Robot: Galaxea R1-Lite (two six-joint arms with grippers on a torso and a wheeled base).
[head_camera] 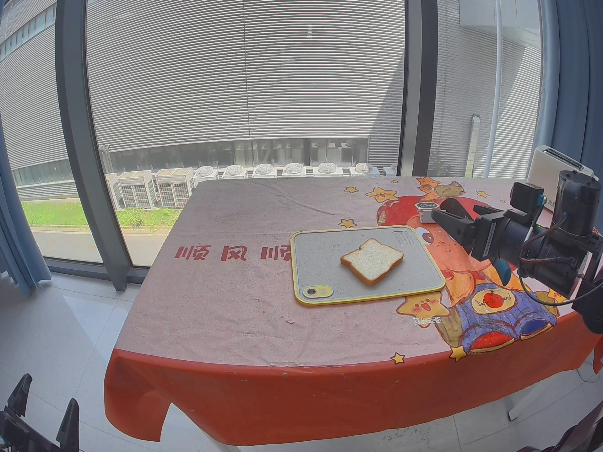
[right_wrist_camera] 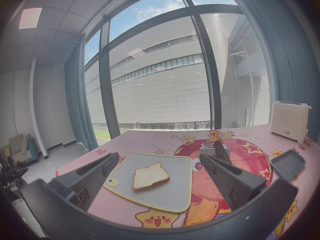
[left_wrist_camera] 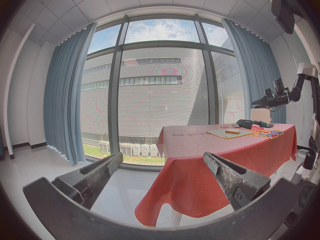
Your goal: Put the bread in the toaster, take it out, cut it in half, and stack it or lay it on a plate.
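Head view, with both wrist views. You see one slice of bread (head_camera: 372,260) lying flat on a grey, yellow-rimmed cutting board (head_camera: 326,271). The slice sits near the board's middle, with its crust edge facing you. The board rests near the middle of the surface (head_camera: 239,309), which is covered by a pink cloth with an orange hem and cartoon print.

Right arm: your right end effector (head_camera: 447,213) hovers above the surface just to the right of the board. It points toward the board, well clear of the bread. Its fingers are spread apart and it grasps nothing.

Left arm: your left end effector (head_camera: 45,403) hangs at about table-top height, off the near left corner of the surface and well apart from the board. Its fingers are likewise released, with nothing between them.

Right side of the surface: the cream toaster (right_wrist_camera: 288,120) stands upright at the far right corner. A dark tray (right_wrist_camera: 287,164) lies nearer to you than the toaster, close beside it. A small white holder (right_wrist_camera: 208,149) with a dark object against it sits between the board and the tray; you cannot tell what the object is.
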